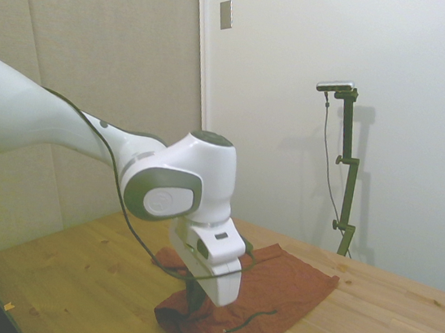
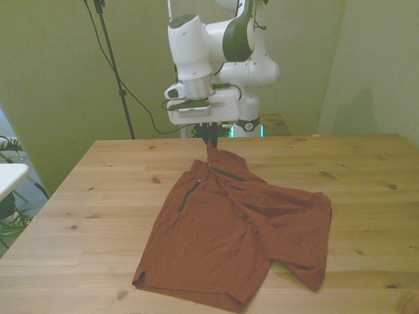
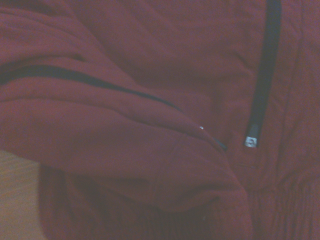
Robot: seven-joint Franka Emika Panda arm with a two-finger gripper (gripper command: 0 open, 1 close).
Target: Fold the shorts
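Gripper (image 2: 211, 139) pinches the shorts' (image 2: 222, 242) waistband, legs trailing toward the table's (image 2: 98, 196) near edge.

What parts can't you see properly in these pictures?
- Side view: the pincer fingertips, hidden behind the white wrist housing and shorts.
- Front view: whether the pincer pinches the raised corner of fabric; too small and dark.
- Wrist view: the zipper pull is blurred, and the shorts run past most of the picture's edge.
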